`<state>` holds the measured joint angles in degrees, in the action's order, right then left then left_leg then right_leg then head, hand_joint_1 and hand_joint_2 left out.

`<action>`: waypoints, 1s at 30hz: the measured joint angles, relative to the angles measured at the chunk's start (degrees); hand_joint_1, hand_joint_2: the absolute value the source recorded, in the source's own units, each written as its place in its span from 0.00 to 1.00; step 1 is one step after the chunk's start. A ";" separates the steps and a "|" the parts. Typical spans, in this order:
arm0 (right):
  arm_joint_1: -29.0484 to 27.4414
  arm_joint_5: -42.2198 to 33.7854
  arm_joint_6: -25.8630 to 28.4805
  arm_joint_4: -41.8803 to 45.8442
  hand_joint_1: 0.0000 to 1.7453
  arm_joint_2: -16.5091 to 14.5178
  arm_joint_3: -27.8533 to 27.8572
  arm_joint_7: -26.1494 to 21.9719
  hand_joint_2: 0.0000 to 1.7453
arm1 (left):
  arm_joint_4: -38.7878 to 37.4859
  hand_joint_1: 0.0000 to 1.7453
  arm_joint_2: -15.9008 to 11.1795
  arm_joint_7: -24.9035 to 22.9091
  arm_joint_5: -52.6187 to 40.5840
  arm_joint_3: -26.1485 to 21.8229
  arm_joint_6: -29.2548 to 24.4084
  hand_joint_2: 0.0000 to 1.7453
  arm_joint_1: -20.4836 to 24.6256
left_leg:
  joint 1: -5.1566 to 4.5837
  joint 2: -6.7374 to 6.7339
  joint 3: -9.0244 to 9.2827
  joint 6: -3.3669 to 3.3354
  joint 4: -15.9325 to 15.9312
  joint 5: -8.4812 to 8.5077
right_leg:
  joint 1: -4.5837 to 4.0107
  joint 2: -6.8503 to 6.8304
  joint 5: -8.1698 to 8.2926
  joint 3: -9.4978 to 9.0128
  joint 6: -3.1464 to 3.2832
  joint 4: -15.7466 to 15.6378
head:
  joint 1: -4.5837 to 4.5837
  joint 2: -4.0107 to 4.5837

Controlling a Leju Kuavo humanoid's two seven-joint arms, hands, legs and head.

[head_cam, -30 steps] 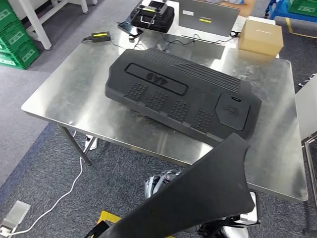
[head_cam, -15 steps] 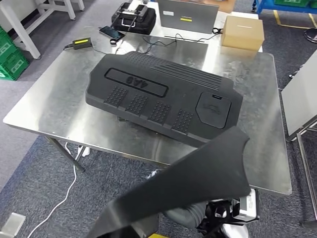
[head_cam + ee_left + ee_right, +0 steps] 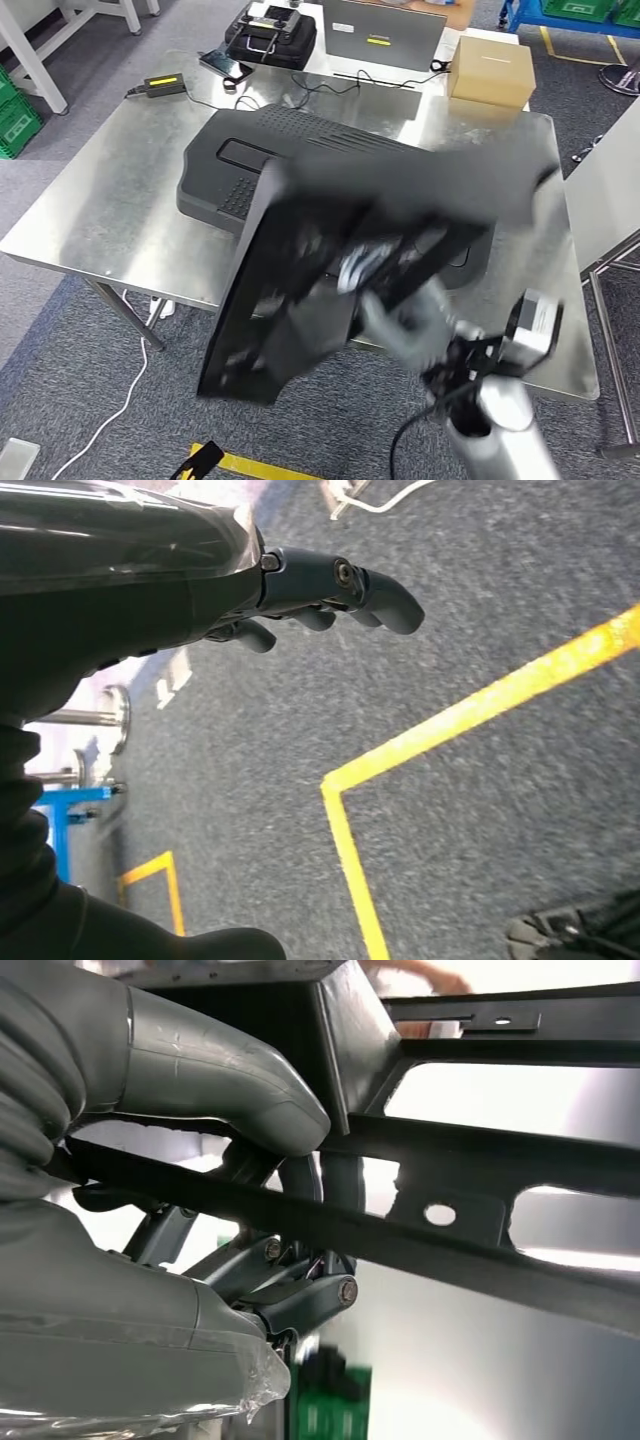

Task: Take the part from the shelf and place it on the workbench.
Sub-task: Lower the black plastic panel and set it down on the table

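While carried: black plastic trim panel [image 3: 302,260], stiff, light, ribbed.
Right hand [image 3: 249,1160]: grips a rib.
Left hand [image 3: 332,590]: fingers apart, holding nothing.
Counter [image 3: 98,210]: beyond the hand.

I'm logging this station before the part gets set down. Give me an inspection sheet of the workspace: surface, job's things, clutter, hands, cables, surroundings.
Surface: steel workbench, bare at its near left.
Job's things: black part held tilted above the near edge, blurred; a large black cover already lies on the bench.
Clutter: cardboard box, laptop, black case, phone, small yellow-labelled device.
Hands: right hand grips the part's ribbed frame; left hand holds nothing, over the floor.
Cables: black leads at the bench's far side; white cable on the floor.
Surroundings: grey carpet with yellow tape; green crates.
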<state>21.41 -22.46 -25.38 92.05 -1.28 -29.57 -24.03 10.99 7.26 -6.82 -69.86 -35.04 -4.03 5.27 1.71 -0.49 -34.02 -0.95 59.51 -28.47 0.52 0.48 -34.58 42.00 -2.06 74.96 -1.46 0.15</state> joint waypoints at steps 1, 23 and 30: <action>2.35 -0.83 0.55 -0.91 1.00 0.04 1.44 0.82 1.00 | 0.00 0.00 0.01 -0.08 -0.21 0.04 0.14 1.00 0.20 | 0.01 0.03 0.15 0.03 0.00 -0.06 | 0.08 -0.10 2.12 -0.89 0.05 -2.59 | -0.01 0.00; 30.31 24.35 37.43 -18.73 1.00 0.45 16.20 8.71 1.00 | 0.00 0.00 0.20 -2.26 -3.73 1.36 1.64 1.00 1.26 | -0.48 0.29 -2.66 0.88 0.66 1.59 | -0.70 0.24 6.90 -6.80 1.66 -16.15 | -0.15 0.00; 29.59 57.87 54.36 -20.75 1.00 0.14 13.43 12.48 1.00 | 0.00 0.00 0.51 -2.46 -4.47 1.73 1.51 1.00 1.66 | -0.01 0.32 -1.90 -0.23 0.33 1.25 | 0.11 -0.16 0.70 1.14 -0.03 -0.21 | 0.15 0.00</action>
<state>51.00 35.41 28.97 71.29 -1.14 -16.14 -11.55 10.99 7.76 -9.28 -74.33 -33.31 -2.51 6.93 1.70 -0.17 -35.92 -1.18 59.84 -27.22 0.63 0.32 -33.88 43.14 -2.09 74.75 -1.31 0.15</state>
